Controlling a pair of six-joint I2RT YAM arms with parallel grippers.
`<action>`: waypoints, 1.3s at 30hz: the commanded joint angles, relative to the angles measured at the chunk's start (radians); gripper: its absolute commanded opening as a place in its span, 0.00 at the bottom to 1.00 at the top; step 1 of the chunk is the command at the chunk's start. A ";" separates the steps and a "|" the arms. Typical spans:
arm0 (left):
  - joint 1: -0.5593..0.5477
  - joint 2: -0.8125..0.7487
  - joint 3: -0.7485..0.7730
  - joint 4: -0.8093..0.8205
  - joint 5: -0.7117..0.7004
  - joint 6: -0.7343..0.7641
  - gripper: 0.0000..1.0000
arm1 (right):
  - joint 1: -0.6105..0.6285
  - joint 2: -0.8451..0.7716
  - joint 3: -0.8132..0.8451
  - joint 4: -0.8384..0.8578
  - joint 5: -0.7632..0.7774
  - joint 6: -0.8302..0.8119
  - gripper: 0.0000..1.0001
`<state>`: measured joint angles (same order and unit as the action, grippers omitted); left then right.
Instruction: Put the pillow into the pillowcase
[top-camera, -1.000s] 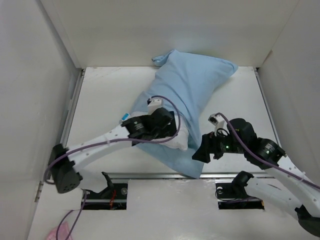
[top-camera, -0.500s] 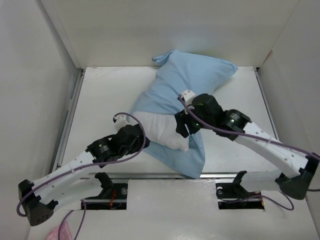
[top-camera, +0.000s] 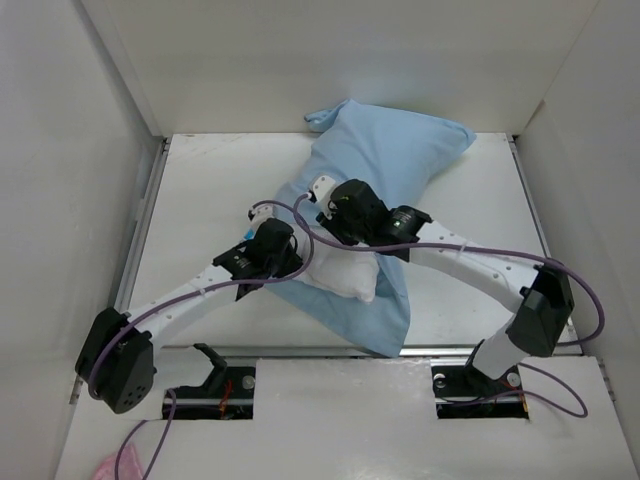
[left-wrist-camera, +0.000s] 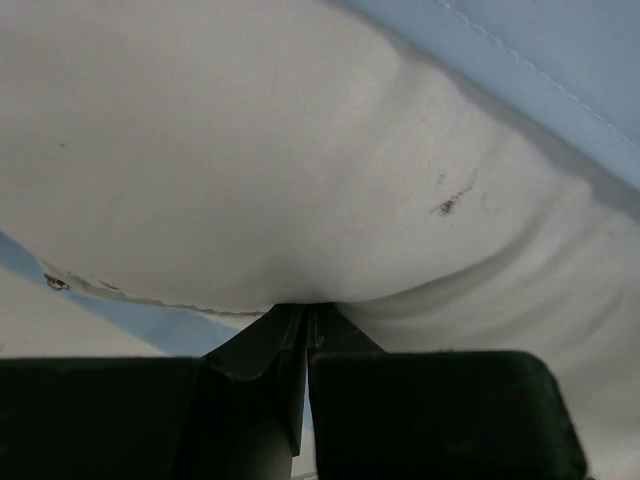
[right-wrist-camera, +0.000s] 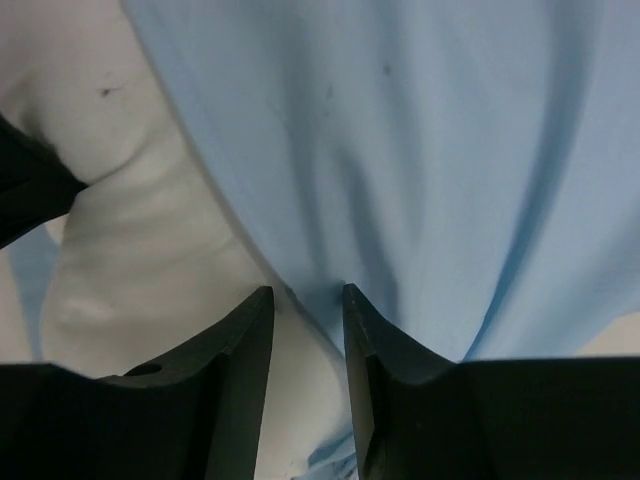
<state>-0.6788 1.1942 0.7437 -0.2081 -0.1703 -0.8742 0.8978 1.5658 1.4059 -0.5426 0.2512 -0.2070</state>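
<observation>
The light blue pillowcase (top-camera: 390, 160) lies slantwise on the table, its mouth toward me. The white pillow (top-camera: 345, 278) is mostly inside, with its near end sticking out of the mouth. My left gripper (top-camera: 290, 263) is at the pillow's near left edge. In the left wrist view it (left-wrist-camera: 305, 310) is shut, pinching a fold of the pillow (left-wrist-camera: 250, 150), with the pillowcase (left-wrist-camera: 560, 50) above. My right gripper (top-camera: 325, 235) sits over the mouth's upper edge. In the right wrist view its jaws (right-wrist-camera: 305, 293) stand slightly apart around the pillowcase (right-wrist-camera: 400, 150) hem, the pillow (right-wrist-camera: 150, 240) to their left.
White walls enclose the white table (top-camera: 200, 200) on the left, back and right. A metal rail (top-camera: 300, 351) runs along the near edge. The two grippers are close together over the pillow's near end. A pink object (top-camera: 110, 468) lies at the bottom left.
My left gripper moved up to the pillow's near left edge and shut on it. My right arm slid left along the pillowcase mouth, its jaws narrowing.
</observation>
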 joint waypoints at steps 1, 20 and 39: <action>0.022 -0.002 -0.003 0.092 0.032 0.055 0.00 | 0.003 0.028 0.054 0.096 0.092 -0.060 0.39; 0.062 0.149 0.146 0.332 0.040 0.118 0.00 | 0.061 0.019 0.192 -0.114 -0.620 0.158 0.00; 0.093 -0.079 -0.046 0.132 0.025 0.026 0.74 | 0.084 0.057 0.199 -0.174 -0.509 0.235 0.38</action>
<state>-0.5919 1.2194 0.7547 -0.0425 -0.1253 -0.8265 0.9485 1.6005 1.5612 -0.6743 -0.2317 0.0090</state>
